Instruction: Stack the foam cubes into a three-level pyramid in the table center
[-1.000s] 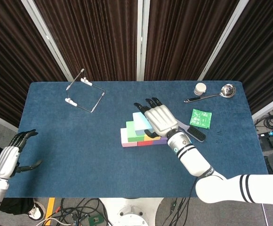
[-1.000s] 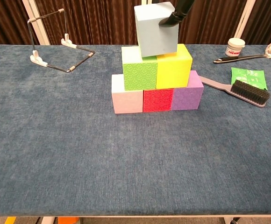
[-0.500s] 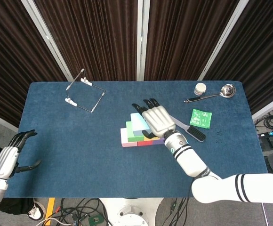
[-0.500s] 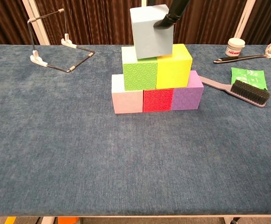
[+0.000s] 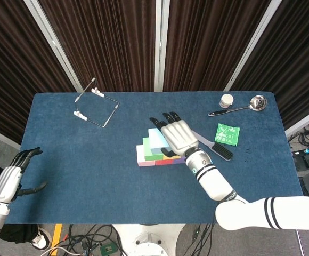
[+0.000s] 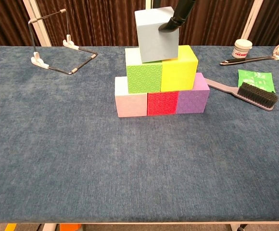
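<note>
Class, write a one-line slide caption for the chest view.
Right hand sets a light blue cube atop green and yellow cubes.

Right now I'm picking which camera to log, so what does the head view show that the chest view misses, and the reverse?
Only the head view shows the left hand over the table's left edge and the whole right hand over the stack. Only the chest view shows the front faces of the pink cube, red cube, purple cube, green cube and yellow cube. Both show the light blue cube on top, the brush and the spoon.
</note>
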Tool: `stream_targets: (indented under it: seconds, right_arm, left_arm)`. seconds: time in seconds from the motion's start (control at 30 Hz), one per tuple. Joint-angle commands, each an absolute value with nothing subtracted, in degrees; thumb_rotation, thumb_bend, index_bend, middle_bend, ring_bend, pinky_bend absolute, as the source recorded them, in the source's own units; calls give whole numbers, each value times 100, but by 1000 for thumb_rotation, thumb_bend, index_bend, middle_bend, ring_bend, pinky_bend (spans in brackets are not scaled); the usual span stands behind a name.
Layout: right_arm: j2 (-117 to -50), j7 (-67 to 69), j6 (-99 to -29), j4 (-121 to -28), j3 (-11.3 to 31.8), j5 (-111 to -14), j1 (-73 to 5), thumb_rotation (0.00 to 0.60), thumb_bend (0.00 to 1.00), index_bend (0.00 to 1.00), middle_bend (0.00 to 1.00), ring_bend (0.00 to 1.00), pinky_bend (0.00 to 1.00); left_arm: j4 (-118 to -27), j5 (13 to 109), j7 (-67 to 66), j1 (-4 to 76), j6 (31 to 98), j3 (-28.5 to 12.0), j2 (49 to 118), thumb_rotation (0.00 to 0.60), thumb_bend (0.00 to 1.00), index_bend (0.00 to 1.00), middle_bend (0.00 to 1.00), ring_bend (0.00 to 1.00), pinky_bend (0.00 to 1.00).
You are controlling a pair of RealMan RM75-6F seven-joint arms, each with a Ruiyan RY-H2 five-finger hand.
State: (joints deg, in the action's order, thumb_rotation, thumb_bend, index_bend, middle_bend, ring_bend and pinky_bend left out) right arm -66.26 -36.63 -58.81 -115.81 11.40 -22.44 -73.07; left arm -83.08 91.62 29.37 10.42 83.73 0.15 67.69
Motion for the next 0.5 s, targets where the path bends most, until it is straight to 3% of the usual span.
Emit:
stream_targets:
  seconds: [0.03, 0.5]
  right_arm:
    - [-6640, -3664, -5870, -11576, 1141, -2243, -7309, 600, 291, 0, 343, 0, 0]
    - [-6710, -3762, -5882, -11539, 1116, -2166, -7357, 600, 286, 0, 341, 0, 0]
  left_arm:
    - [-8304, 9160, 2929, 1039, 8372, 18, 6774, 600, 209, 83, 163, 64, 79]
    - [-8245, 9166, 2986, 1050, 8325, 48, 6789, 600, 209, 82, 159, 52, 79]
